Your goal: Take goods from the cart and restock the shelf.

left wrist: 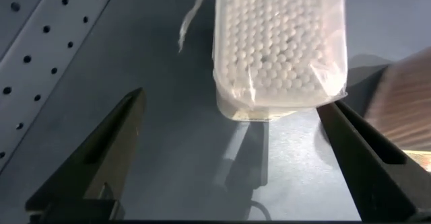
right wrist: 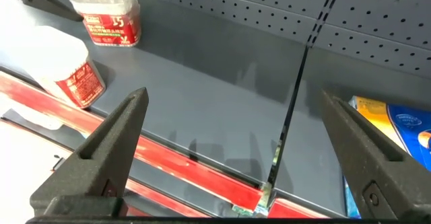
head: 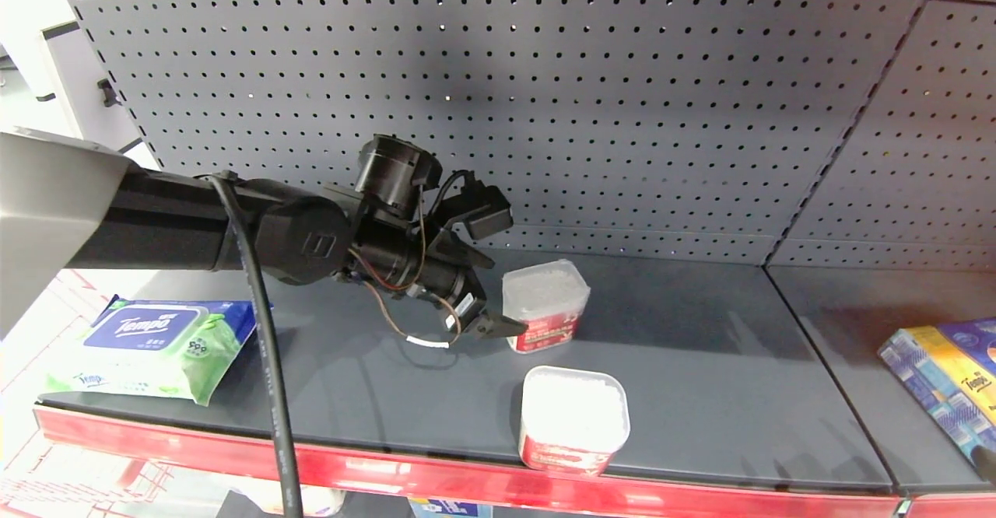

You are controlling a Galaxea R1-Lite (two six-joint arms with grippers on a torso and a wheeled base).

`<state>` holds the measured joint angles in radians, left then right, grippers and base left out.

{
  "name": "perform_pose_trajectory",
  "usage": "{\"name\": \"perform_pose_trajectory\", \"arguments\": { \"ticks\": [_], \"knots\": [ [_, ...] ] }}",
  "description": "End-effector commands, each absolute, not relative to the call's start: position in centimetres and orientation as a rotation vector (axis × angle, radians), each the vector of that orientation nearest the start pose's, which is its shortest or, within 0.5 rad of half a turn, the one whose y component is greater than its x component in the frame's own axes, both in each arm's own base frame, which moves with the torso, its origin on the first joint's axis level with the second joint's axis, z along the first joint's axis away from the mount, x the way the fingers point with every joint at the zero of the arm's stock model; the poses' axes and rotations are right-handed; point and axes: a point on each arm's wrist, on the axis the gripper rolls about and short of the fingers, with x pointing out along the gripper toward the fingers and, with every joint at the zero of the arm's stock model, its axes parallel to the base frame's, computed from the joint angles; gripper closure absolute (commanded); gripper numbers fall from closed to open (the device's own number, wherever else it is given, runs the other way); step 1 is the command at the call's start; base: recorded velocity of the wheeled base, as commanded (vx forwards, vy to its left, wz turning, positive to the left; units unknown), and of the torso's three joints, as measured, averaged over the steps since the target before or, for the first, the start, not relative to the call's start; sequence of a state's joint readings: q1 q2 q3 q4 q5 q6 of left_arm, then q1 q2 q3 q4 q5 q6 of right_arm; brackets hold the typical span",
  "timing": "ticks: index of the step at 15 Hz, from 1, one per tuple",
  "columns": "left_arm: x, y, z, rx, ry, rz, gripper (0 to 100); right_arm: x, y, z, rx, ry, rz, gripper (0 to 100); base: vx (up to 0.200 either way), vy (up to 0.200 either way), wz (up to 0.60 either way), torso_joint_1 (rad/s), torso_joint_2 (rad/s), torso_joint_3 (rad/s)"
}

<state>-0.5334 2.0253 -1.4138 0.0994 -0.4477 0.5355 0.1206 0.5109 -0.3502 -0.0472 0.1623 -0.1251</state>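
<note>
Left claw (head: 498,323) was over the shelf (head: 700,362), about mid-depth, fingers spread wide w/ nothing held. In the left wrist view the left claw (left wrist: 229,163) showed both fingers (left wrist: 101,157) well apart, and the rear swab tub (left wrist: 279,42) sat just ahead of the tips, lined up btwn them but not clamped. Head view put one fingertip right by the rear swab tub (head: 545,304), low on its left side; couldn't tell if it touched.

Front swab tub (head: 573,421) stood nearer the robot, close to the red shelf lip (head: 389,467), apart from the rear one. Both had white tops and red labels.

Right claw (right wrist: 232,163) hung off the shelf's front edge, also wide, holding nothing; past it the rear swab tub (right wrist: 106,15) and front swab tub (right wrist: 60,66) showed on the shelf.

Wipes pack (head: 156,347) lay flat at the shelf's left end, well apart from the tubs. Blue-yellow boxes (head: 949,386) were on the next bay to the right. Peg panel (head: 545,98) formed the back.
</note>
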Motion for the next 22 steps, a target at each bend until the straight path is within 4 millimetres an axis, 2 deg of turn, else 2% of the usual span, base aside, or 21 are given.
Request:
{"name": "perform_pose_trajectory", "arguments": {
  "ticks": [1,8,12,14,18,21,22],
  "knots": [
    [33.9,-20.8,16.3,0.494,0.478,-1.102,0,2.5,0.7,18.1,-0.122,0.104,0.291,0,0.0,0.0,0.0,0.0,0.0,0.0],
    [35.1,-20.6,16.2,0.473,0.483,-1.062,0,2.5,0.7,17.9,-0.121,0.113,0.291,0,0.0,0.0,0.0,0.0,0.0,0.0],
    [34.7,-20.4,16.3,0.465,0.491,-1.067,0,2.5,0.7,17.8,-0.12,0.115,0.291,0,0.0,0.0,0.0,0.0,0.0,0.0],
    [34.1,-19.5,17.0,0.434,0.501,-1.047,0,2.5,0.7,17.8,-0.12,0.115,0.291,0,0.0,0.0,0.0,0.0,0.0,0.0],
    [34.9,-17.3,18.1,0.387,0.499,-0.972,0,2.7,0.7,17.8,-0.12,0.121,0.293,0,0.0,0.0,0.0,0.0,0.0,0.0],
    [35.3,-17.2,17.5,0.4,0.521,-0.935,0,2.6,0.7,17.8,-0.12,0.119,0.291,0,0.0,0.0,0.0,0.0,0.0,0.0],
    [35.8,-17.8,17.0,0.416,0.525,-0.914,0,2.6,0.7,17.9,-0.12,0.118,0.291,0,0.0,0.0,0.0,0.0,0.0,0.0]
  ]
}}
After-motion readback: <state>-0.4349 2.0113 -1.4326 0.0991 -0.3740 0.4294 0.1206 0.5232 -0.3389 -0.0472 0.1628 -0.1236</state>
